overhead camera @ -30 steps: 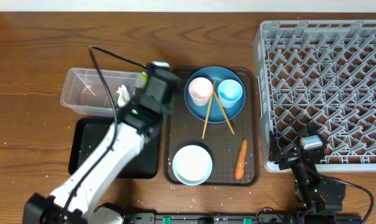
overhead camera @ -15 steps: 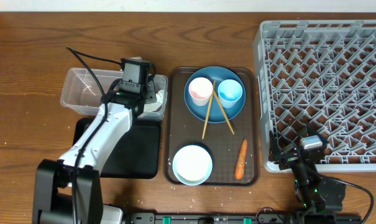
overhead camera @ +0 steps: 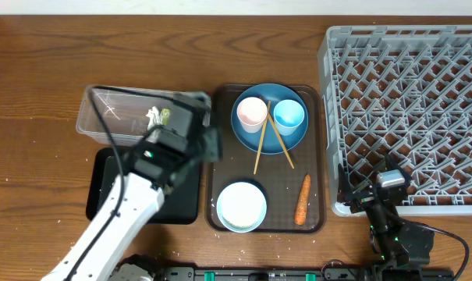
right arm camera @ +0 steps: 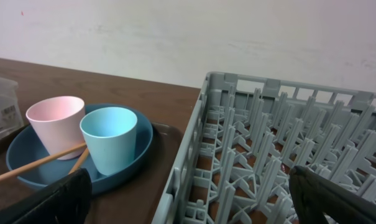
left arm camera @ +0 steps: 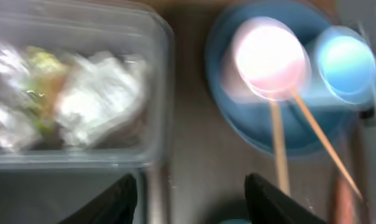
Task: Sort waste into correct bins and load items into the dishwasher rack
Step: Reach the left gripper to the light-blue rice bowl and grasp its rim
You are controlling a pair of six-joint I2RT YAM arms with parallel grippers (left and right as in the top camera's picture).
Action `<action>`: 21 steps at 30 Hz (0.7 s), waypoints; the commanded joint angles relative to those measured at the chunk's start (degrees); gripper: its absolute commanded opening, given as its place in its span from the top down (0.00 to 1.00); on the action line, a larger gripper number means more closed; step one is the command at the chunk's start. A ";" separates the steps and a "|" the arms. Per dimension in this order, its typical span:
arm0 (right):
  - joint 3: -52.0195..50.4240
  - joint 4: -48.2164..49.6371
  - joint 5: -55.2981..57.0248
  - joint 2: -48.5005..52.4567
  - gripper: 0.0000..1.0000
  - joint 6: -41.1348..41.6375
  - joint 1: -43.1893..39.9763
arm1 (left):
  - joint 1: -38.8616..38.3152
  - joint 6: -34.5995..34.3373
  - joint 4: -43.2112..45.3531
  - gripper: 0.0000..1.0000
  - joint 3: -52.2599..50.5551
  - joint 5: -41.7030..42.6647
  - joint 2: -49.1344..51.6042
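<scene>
Your left gripper [left arm camera: 191,208] is hanging over the seam between the clear tub [overhead camera: 95,117] and the brown serving tray [overhead camera: 278,195], left of centre in the overhead frame. Its jaws are standing partly apart and gripping nothing. The wrist view is smeared, so the arm is probably moving. Your right gripper [right arm camera: 191,199] is sitting at the lower right, beside the rack's near corner, spread wide and also empty.

Watch what you are risking from here. If you are dropping low while crossing, a finger could be catching the tub's rim and dragging it. The chopsticks [overhead camera: 260,144] are leaning loose across the blue plate [overhead camera: 298,139], one end at the pink cup [overhead camera: 251,112]. A careless reach there could be flicking them off or tipping a cup. The carrot [overhead camera: 303,199] looks likely to roll under an off-centre pinch.

The tub is holding the crumpled tissues [left arm camera: 100,102] and the green-yellow wrapper [overhead camera: 165,115]. The black tray [overhead camera: 103,187], below it, is carrying only pale specks too small to name. The serving tray is holding the plate with the pink cup and light blue cup [overhead camera: 289,114], the white bowl [overhead camera: 241,206] and the carrot. The dishwasher rack [overhead camera: 407,94], at the right, is holding nothing yet.
</scene>
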 commanded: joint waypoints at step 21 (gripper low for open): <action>-0.07 -0.33 0.28 -0.31 0.01 -0.31 -0.37 | -34.95 -2.82 -8.92 0.44 0.57 3.76 15.50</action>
